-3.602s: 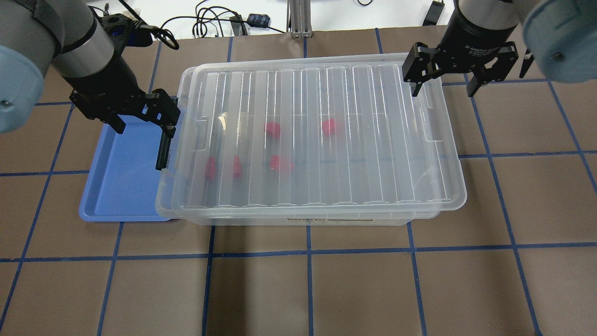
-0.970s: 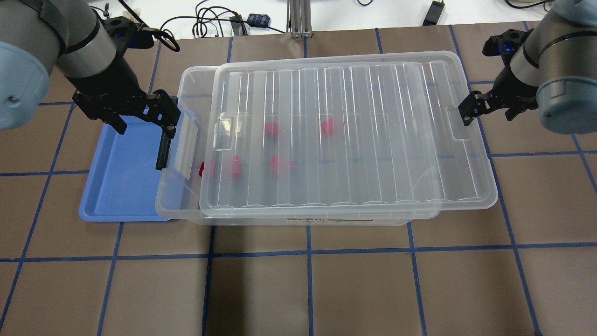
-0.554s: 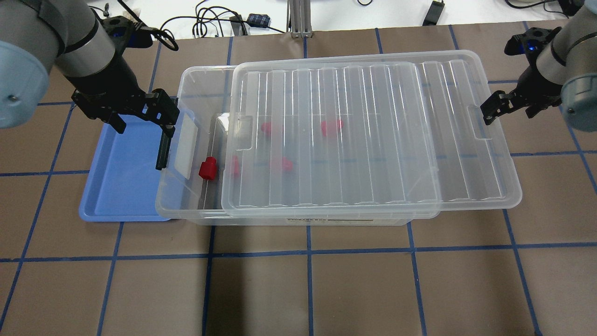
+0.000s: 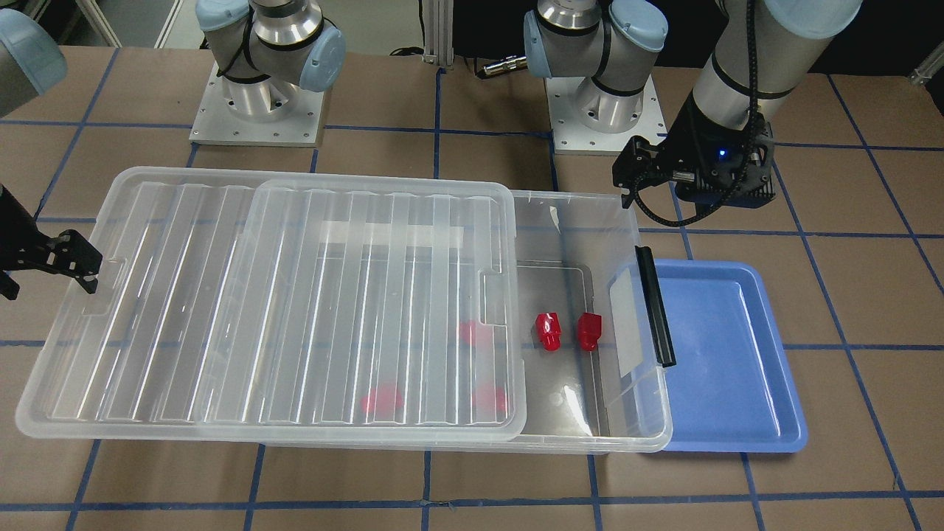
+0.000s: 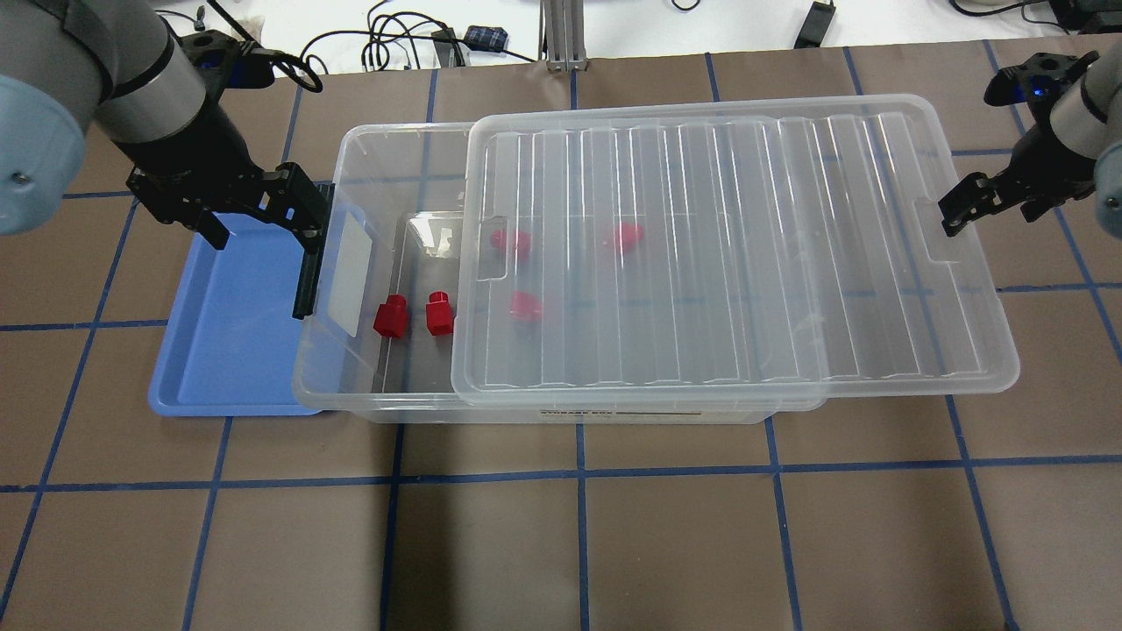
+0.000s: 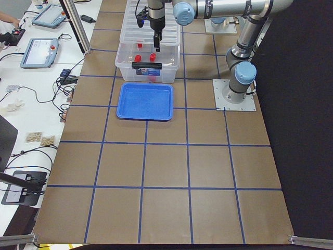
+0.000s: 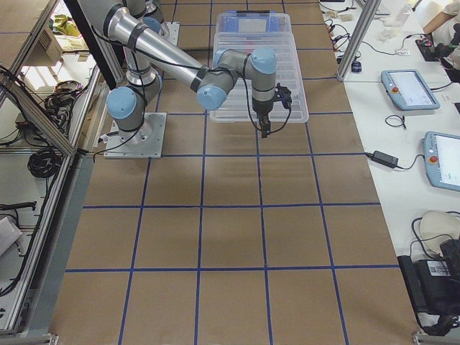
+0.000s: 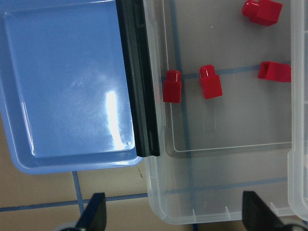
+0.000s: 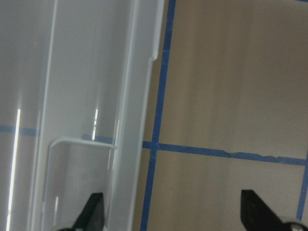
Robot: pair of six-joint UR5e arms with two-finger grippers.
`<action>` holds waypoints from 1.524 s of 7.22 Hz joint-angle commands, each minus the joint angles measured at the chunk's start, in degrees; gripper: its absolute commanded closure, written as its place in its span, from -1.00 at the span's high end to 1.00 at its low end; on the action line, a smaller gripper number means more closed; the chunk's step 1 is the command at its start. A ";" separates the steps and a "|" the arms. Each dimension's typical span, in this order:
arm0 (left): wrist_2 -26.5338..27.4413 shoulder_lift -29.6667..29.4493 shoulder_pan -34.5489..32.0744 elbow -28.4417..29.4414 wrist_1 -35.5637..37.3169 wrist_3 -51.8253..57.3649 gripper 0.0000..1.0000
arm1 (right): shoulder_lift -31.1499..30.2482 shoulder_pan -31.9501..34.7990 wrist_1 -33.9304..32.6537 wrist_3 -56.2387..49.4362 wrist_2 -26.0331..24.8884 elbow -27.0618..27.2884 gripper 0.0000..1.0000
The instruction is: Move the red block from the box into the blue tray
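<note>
Left pincer hangs over the short end of the large clear plastic storage box, right by its black bar clip, jaws spread wide and holding nothing. Over on the right, the right pincer is just as wide open and gripping nothing, with one finger at the end notch of the ribbed see-through lid. The lid sits offset, overhanging the box's right end. Two small glossy red blocks lie uncovered on the box floor, with three more blurred under the lid. The shallow light-blue plastic tray rests on the brown table, just beside the clip end.
</note>
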 commanded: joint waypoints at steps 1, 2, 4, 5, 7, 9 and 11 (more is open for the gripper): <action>-0.54 -1.90 -1.23 -0.06 0.48 -1.19 1.00 | 0.07 -2.70 -0.82 -2.03 0.09 0.05 1.00; -0.02 -2.69 -2.98 -0.06 0.57 -1.90 1.00 | 0.07 -2.88 -0.82 -2.22 0.00 0.05 1.00; -0.45 -4.10 -5.97 -3.11 6.33 -5.85 1.00 | 0.07 -3.32 -0.91 -2.40 0.00 0.05 1.00; -0.54 -4.80 -6.33 -6.53 11.68 -6.29 1.00 | 0.07 -4.10 -0.91 -2.48 0.00 0.05 1.00; -0.63 -6.56 -7.73 -9.38 16.29 -9.19 0.58 | 0.07 -4.81 -0.82 -2.92 0.00 0.05 1.00; -0.63 -8.93 -8.27 -9.82 17.26 -9.20 0.57 | -0.02 -6.22 -0.73 -4.07 0.00 -0.04 1.00; -0.63 -11.22 -8.45 -9.82 18.76 -9.20 0.58 | -0.19 -6.22 -0.73 -3.98 0.09 -0.04 1.00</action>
